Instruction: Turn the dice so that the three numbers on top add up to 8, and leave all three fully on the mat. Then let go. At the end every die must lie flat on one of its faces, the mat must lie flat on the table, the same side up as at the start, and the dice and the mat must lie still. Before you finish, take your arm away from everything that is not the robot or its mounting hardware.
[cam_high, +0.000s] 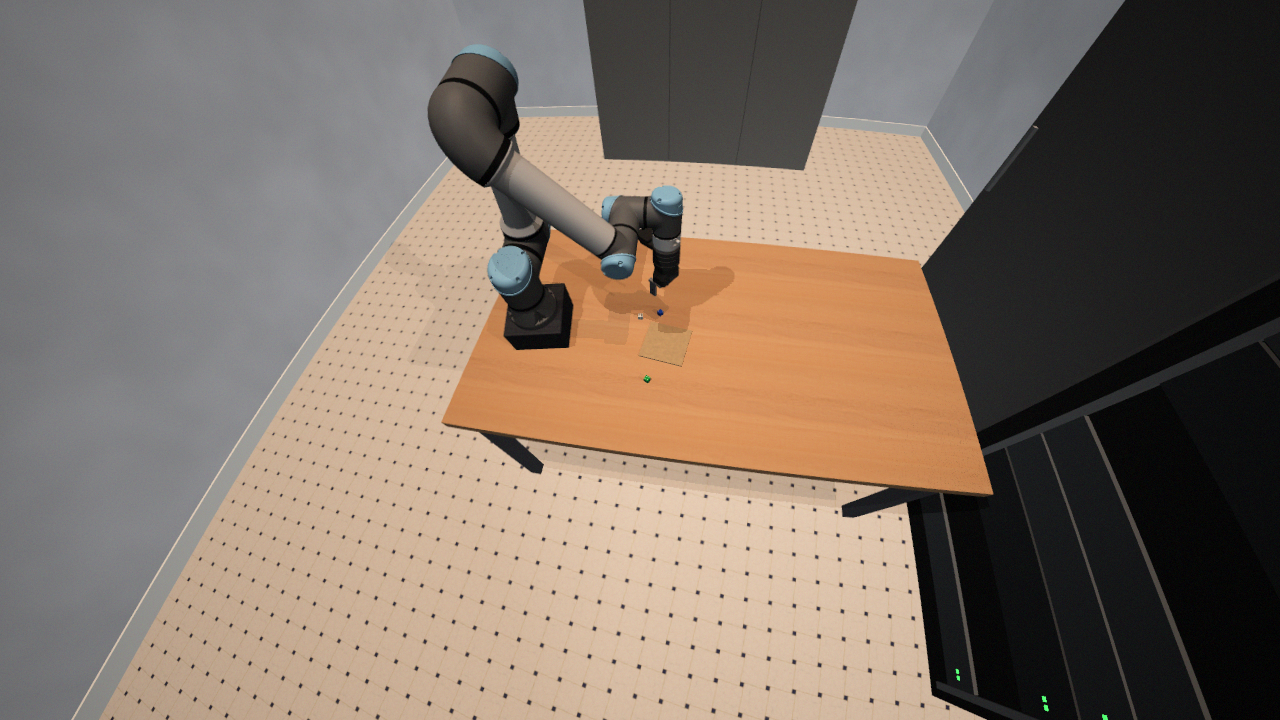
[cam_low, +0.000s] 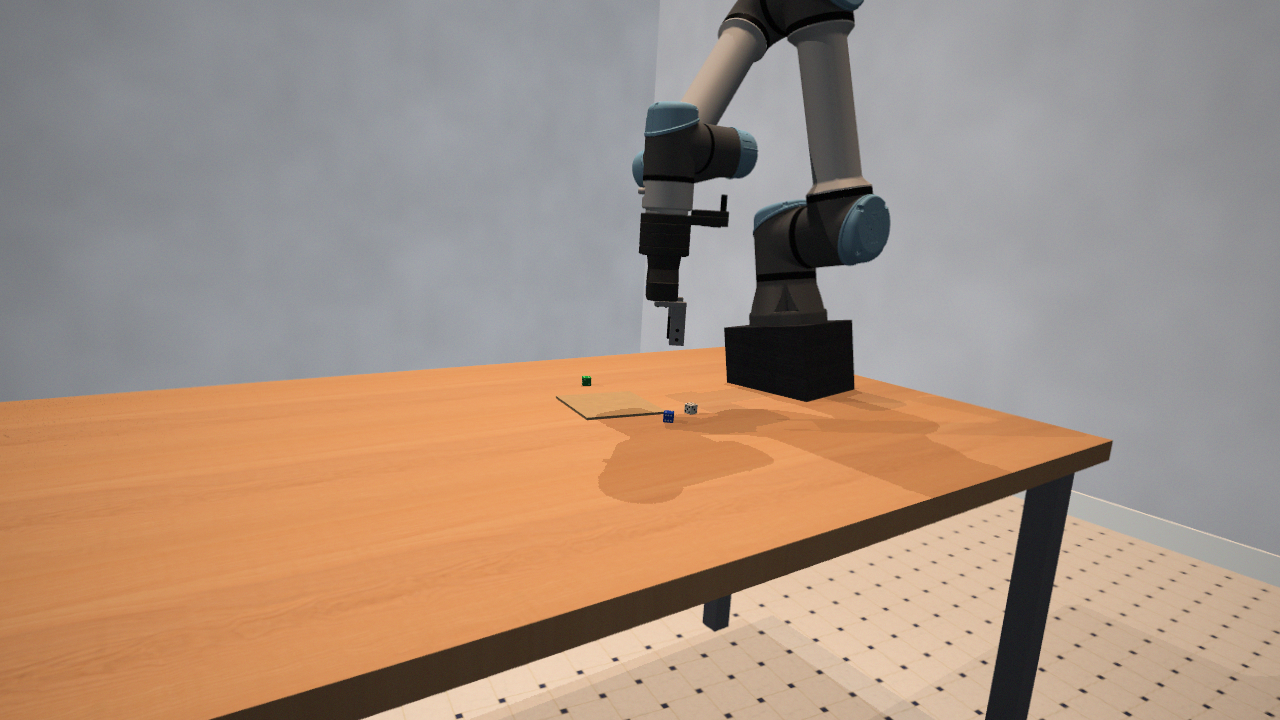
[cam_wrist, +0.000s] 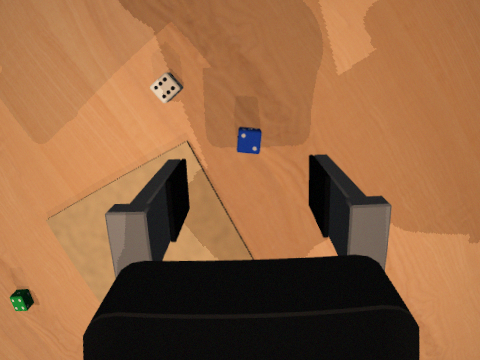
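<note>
A blue die (cam_high: 660, 312) (cam_low: 668, 416) (cam_wrist: 249, 141) lies on the table beside the mat, two pips on top. A white die (cam_high: 640, 316) (cam_low: 690, 408) (cam_wrist: 165, 87) lies near it, six on top. A green die (cam_high: 647, 378) (cam_low: 586, 380) (cam_wrist: 20, 301) lies past the mat's far side from them, four on top. The square tan mat (cam_high: 665, 345) (cam_low: 610, 403) (cam_wrist: 100, 232) lies flat with no die on it. My gripper (cam_low: 676, 343) (cam_wrist: 248, 182) is open and empty, pointing down above the table near the blue die, which shows ahead of the gap between the fingers in the wrist view.
The wooden table (cam_high: 805, 358) (cam_low: 358, 519) carries the black base block (cam_high: 538, 326) (cam_low: 787, 362) of the arm, on the white die's side of the mat. Arm shadows fall across the blue die and part of the mat. Dark cabinets stand beyond the table.
</note>
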